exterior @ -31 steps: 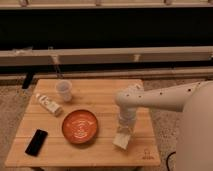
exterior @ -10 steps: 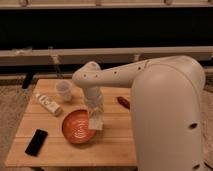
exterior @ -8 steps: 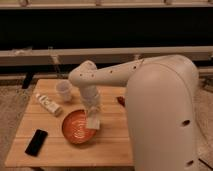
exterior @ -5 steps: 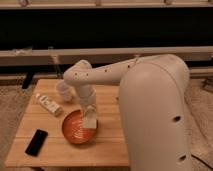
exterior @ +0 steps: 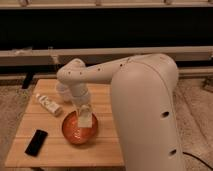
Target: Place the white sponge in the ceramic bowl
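The ceramic bowl (exterior: 72, 131) is orange-red with pale swirl lines and sits on the wooden table (exterior: 45, 155) near its front middle. My gripper (exterior: 84, 118) hangs over the right part of the bowl, at the end of the white arm that reaches in from the right. It is opening on the white sponge (exterior: 85, 120), a small cream block just above the bowl's inside.
A white bottle (exterior: 48, 104) with a printed label lies on the table's left. A black phone (exterior: 36, 142) lies at the front left. The arm's big white body (exterior: 145, 115) fills the right side and hides the table there.
The arm has swung left across the table, carrying the sponge from the right of the bowl to over the bowl's inside. The sponge has stayed in the gripper.
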